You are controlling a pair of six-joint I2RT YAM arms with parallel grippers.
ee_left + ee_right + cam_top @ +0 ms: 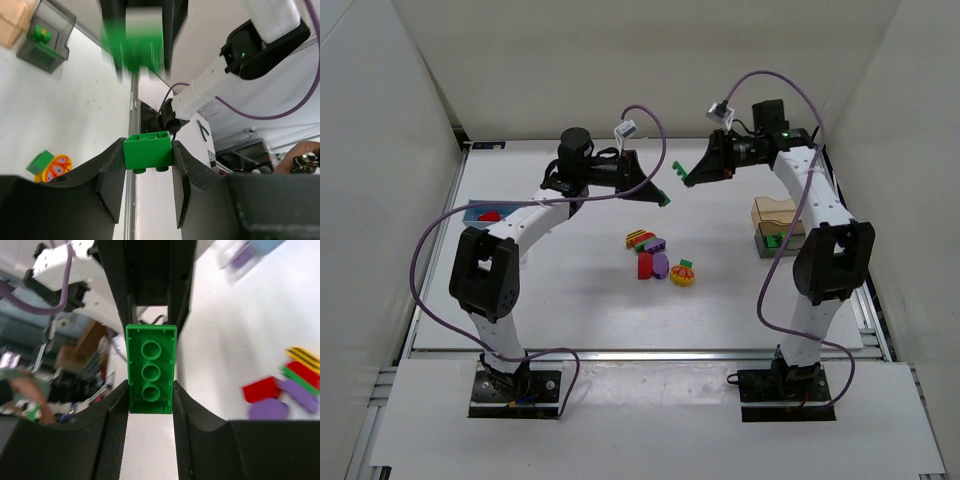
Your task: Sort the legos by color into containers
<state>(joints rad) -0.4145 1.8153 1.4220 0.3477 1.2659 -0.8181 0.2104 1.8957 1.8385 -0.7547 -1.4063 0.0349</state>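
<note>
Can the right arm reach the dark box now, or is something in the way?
Probably yes: the dark box lies close beside that arm, its open top looks free, and the right gripper holds a green lego.

Two grippers on show: left gripper (pixel 663 198), right gripper (pixel 683 176). One green piece in each, the short green lego (pixel 148 152) and the long green lego (pixel 150 370). Four containers in sight: blue container (pixel 472 213), clear container, tan container (pixel 770 208), dark container (pixel 762 248). One red block (pixel 490 214) in the blue, one green block (pixel 776 240) in the dark. Middle cluster (pixel 658 257): roughly six legos, too bunched for a firm count.
</note>
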